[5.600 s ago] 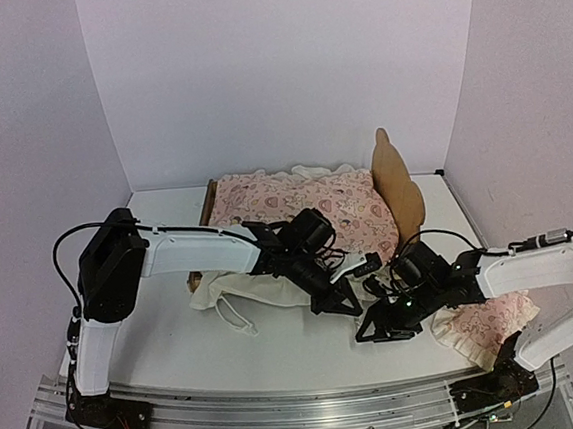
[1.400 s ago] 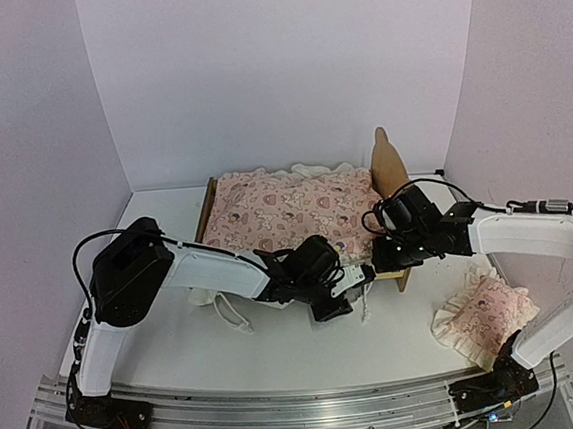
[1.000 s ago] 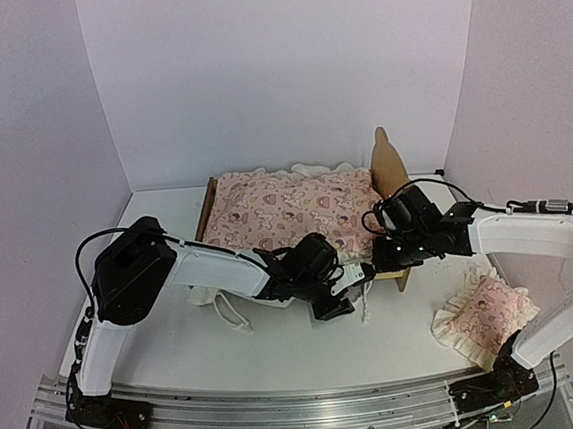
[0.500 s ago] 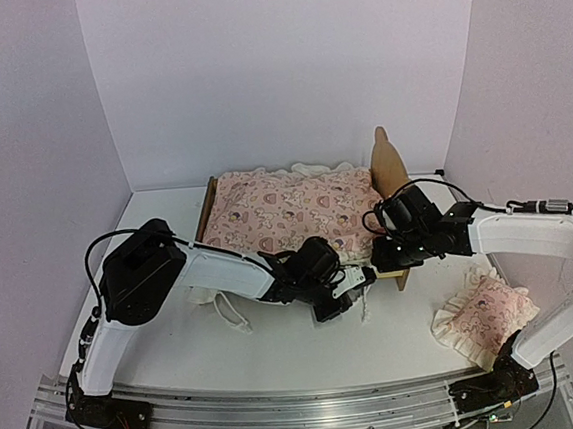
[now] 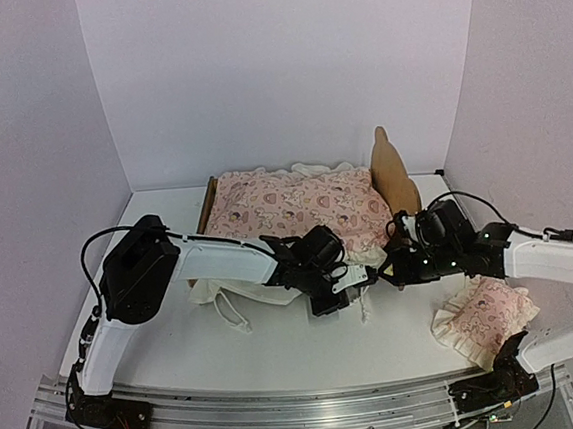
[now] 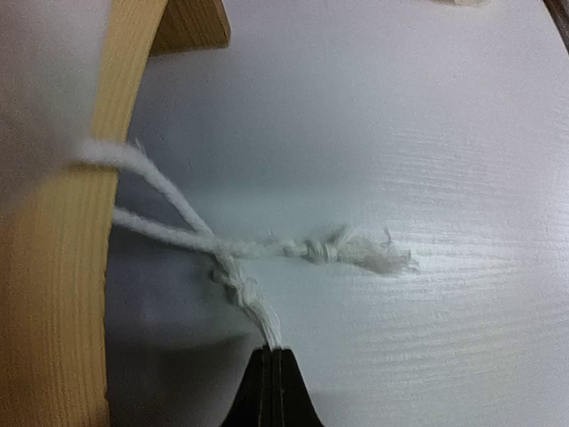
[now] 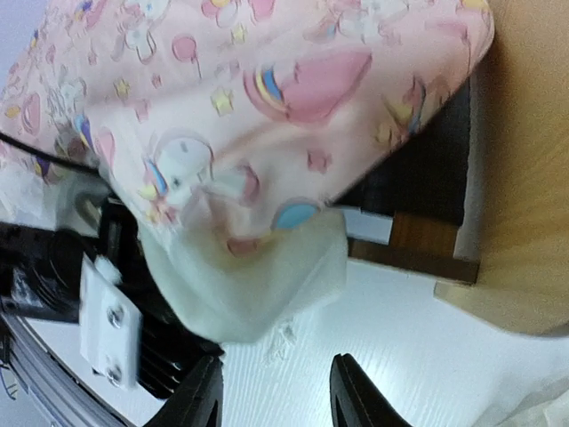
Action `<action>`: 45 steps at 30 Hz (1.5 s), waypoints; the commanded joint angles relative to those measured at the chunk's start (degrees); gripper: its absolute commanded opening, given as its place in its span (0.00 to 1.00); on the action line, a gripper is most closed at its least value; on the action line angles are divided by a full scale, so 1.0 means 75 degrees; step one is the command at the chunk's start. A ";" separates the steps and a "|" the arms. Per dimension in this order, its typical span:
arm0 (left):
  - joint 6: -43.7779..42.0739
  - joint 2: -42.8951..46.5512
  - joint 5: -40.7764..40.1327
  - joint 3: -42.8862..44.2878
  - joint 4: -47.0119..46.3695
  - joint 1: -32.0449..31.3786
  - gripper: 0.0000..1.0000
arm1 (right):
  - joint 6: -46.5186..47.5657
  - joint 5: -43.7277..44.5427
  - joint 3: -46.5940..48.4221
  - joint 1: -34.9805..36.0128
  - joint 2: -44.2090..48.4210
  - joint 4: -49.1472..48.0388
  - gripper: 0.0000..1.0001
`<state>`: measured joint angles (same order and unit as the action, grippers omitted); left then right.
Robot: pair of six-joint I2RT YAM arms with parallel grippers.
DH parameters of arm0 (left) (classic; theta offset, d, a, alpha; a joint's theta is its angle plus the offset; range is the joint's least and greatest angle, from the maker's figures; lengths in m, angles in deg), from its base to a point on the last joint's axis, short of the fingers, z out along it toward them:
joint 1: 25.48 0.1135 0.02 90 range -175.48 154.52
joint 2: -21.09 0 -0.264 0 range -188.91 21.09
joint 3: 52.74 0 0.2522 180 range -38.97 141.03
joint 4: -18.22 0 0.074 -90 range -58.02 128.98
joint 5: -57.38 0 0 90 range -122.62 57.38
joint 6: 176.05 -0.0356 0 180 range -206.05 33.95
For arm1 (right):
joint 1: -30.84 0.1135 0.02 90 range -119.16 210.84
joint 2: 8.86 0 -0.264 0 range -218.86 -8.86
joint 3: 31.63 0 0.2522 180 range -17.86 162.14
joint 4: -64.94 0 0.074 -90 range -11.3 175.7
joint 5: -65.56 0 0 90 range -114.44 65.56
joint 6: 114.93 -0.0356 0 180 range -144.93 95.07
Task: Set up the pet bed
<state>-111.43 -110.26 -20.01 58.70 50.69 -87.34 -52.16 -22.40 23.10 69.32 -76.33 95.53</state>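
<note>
The pet bed (image 5: 396,180) is set at the back of the worktop (image 5: 279,361), and a pink cover (image 5: 296,209) is spread over it. The step in hand is judged to be the fastening of that cover. A white cord (image 6: 182,233) runs across the bed's wooden side rail (image 6: 53,302), and one knotted strand of it is pinched by the left fingers (image 6: 258,400), which are closed tight just beside that rail. The right fingers (image 7: 197,400) are held apart with nothing between them, just off the bed's near corner below the headboard (image 7: 524,178). The cover's pale hanging edge is not touched by them. Next, the cord probably needs to be drawn taut and secured without the light frame being dragged. The pillow (image 5: 486,317), near the bed's headboard end, is not yet placed.
</note>
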 commanded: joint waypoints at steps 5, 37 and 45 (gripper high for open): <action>0.0461 0.0434 0.0302 0.1410 0.0420 0.0249 0.00 | -0.0178 -0.1493 -0.1245 0.0191 0.0485 -0.0966 0.45; 0.0520 0.0196 -0.0072 0.1779 0.0105 0.0380 0.00 | -0.0334 0.1728 -0.1409 0.0192 -0.2500 -0.6271 0.24; 0.0665 0.0160 0.0025 0.1590 -0.0232 0.0475 0.00 | -0.0371 0.1756 -0.1523 0.0190 -0.2424 -0.6382 0.00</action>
<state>-107.77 -110.08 -20.68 69.34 53.89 -84.29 -55.04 -10.40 10.67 70.76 -95.01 50.39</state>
